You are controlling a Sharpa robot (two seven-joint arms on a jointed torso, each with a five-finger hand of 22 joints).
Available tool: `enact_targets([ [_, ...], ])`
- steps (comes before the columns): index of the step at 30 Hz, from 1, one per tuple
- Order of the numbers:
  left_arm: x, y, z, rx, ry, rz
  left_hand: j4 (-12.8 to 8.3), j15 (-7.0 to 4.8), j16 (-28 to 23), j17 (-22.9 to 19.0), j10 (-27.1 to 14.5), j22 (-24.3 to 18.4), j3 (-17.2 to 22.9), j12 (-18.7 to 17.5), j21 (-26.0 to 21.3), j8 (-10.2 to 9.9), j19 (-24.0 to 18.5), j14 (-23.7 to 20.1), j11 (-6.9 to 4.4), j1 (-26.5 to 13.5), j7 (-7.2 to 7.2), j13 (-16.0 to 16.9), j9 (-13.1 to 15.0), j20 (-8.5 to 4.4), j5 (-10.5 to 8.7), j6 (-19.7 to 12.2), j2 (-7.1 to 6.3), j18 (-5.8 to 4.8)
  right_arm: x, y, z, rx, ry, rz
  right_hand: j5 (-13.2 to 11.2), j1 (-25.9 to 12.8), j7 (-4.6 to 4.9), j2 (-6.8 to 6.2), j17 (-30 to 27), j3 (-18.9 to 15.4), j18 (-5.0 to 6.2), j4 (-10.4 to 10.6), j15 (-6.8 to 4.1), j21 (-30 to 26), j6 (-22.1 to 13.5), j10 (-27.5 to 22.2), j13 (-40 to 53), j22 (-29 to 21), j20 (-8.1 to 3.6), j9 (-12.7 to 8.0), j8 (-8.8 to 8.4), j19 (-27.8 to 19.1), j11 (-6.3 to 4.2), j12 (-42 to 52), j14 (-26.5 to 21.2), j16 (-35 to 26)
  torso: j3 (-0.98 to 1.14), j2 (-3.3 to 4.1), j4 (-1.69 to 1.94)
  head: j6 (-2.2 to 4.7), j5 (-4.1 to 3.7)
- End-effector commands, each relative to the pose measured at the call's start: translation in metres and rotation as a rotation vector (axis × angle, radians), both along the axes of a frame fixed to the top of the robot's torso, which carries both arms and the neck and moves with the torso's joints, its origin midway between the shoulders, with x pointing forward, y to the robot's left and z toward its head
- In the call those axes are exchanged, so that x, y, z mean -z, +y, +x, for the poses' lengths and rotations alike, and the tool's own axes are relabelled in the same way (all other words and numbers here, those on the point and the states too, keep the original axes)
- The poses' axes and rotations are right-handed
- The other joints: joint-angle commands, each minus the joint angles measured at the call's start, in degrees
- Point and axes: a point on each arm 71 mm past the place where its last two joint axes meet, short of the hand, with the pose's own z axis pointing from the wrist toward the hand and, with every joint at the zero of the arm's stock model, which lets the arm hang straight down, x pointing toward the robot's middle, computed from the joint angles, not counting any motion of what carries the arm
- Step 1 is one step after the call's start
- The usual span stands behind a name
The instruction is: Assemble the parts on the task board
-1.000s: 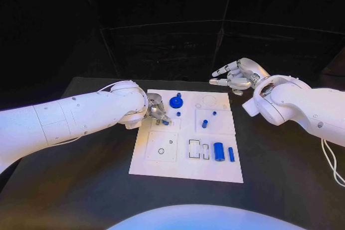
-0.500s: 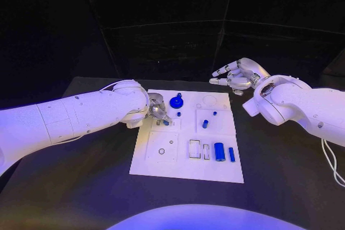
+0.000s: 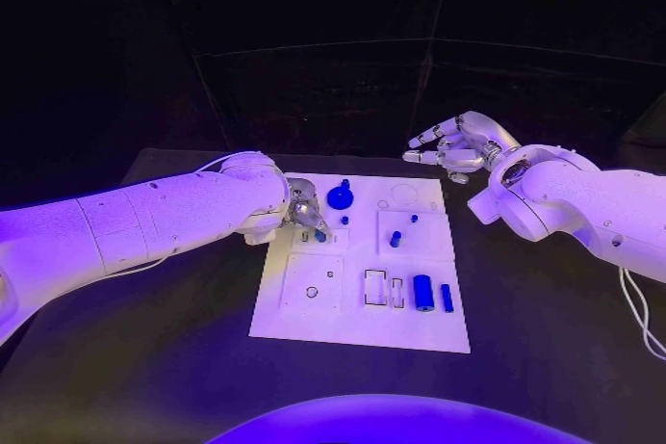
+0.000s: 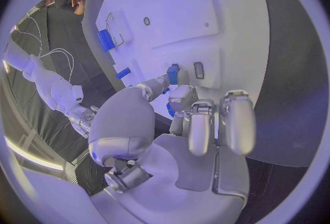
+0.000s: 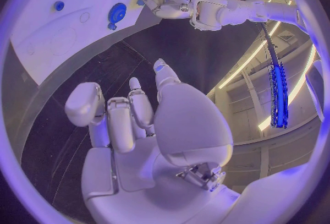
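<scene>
Pinching: left hand point(image 3: 304, 216) – fingertips clamped on a small blue plastic peg point(image 4: 172, 74), at the white task board point(image 3: 417, 336) near its left edge, far half.
Right hand point(image 3: 458, 143): fingers apart, holding nothing, above the table's far edge, beyond the board's far right corner.
Handling: peg looks light, rigid, likely slick – best gripped across its sides.

Violet-blue light from above washes the white board point(image 3: 361, 328) and both robot arms, the left arm point(image 3: 139, 227) and the right arm point(image 3: 597, 208) glowing brightest. The black table point(image 3: 139, 367) stays dim and the room behind it is almost black. In the wrist views, warm ceiling strip lights point(image 5: 241, 70) flare near the rim, and the fisheye lens bends the board's straight edges inside a dark frame.
</scene>
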Motion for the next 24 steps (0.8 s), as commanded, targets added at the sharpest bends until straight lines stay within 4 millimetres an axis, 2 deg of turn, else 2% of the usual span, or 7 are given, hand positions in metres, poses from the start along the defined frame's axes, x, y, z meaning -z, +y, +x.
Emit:
enact_targets([
  [1, 0.0051, -0.0034, -0.0032, 0.029, 0.034, 0.021, 0.5, -0.53, 0.2, 15.1, 0.5, 0.0, -0.6, 0.6, 0.2, 0.3, 1.0, 6.0, -0.02, -0.9, -0.03, 0.4, 0.0, -0.38, 0.09, 0.6, 0.06, -0.82, -0.0017, 0.0013, 0.0000, -0.010, -0.006, 0.000, 0.3, 0.1, -0.10, 0.10, 0.3, -0.3, 0.93, 0.0, -0.41, -0.3, 0.1, -0.2, -0.1, -0.1, -0.15, -0.1, 0.30, -0.2, -0.06, 0.0, 2.7, -0.2, -0.04, 0.02, -0.02, -0.06, 0.02],
  [19, 0.0051, -0.0023, -0.0019, 0.025, 0.033, 0.022, 1.3, -0.77, 0.2, 15.1, 1.5, 0.9, -2.2, 2.0, 0.7, 0.6, 1.3, 6.0, -0.35, -2.4, -0.44, 1.9, 0.1, -0.59, 0.10, 1.7, 0.15, -1.00, -0.0017, 0.0013, 0.0000, -0.010, -0.006, 0.000, 0.3, 0.1, -0.10, 0.10, 0.3, -0.3, 0.93, 0.0, -0.41, -0.3, 0.1, -0.2, -0.1, -0.1, -0.15, -0.1, 0.30, -0.2, -0.06, 0.0, 2.7, -0.2, -0.07, 0.02, 0.03, -0.12, -0.09],
  [24, 0.0047, -0.0018, -0.0009, 0.018, 0.027, 0.020, 2.3, -0.82, 0.2, 15.1, 1.6, 1.1, -3.6, 2.1, 0.8, 0.6, 1.4, 6.0, -0.38, -3.8, -0.46, 2.0, 0.1, -0.66, 0.01, 2.0, -0.06, -1.04, -0.0018, 0.0013, 0.0000, -0.009, -0.007, 0.000, 0.3, 0.1, -0.10, 0.10, 0.2, -0.4, 0.95, 0.1, -0.42, -0.4, 0.1, -0.2, -0.2, -0.2, -0.15, -0.1, 0.33, -0.3, -0.07, -0.1, 2.7, -0.3, -0.06, 0.04, 0.03, -0.11, -0.07],
])
